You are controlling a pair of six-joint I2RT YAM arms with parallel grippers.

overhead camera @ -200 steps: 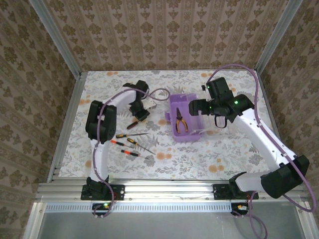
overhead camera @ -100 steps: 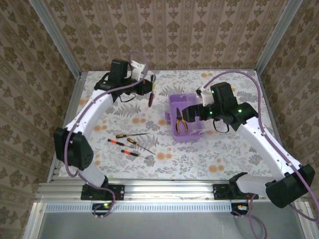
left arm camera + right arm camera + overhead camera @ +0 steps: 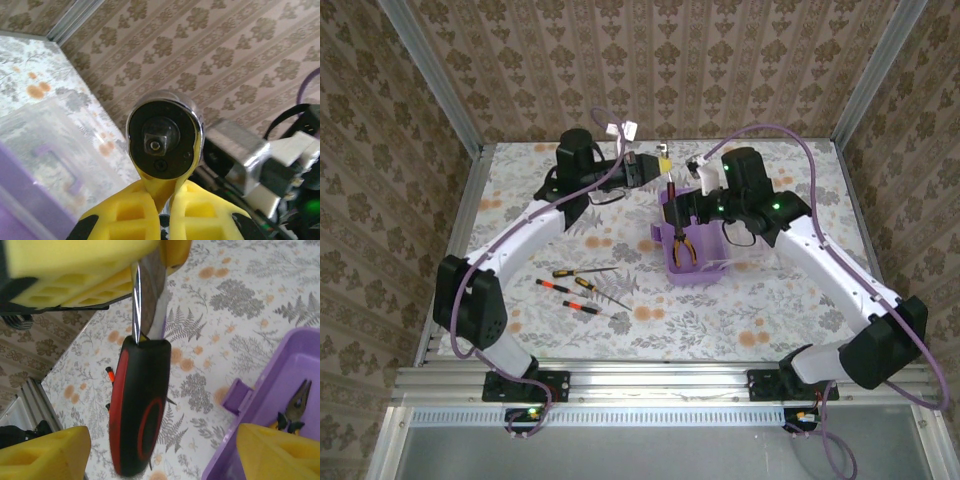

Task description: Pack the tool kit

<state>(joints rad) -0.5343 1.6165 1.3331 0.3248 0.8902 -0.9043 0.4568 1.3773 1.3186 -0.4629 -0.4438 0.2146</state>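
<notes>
While the left hand [image 3: 162,202] pinches the wrench [image 3: 165,132] above the tabletop [image 3: 770,295], just beside the purple box [image 3: 696,278], and the right hand [image 3: 162,450] stands spread around its handle, a premature release could drop it outside the box.

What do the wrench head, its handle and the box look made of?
The wrench has a polished metal head, mirror-bright at the rim. Its handle looks like black plastic or rubber, dull, red inlay. The box looks like smooth purple plastic.
</notes>
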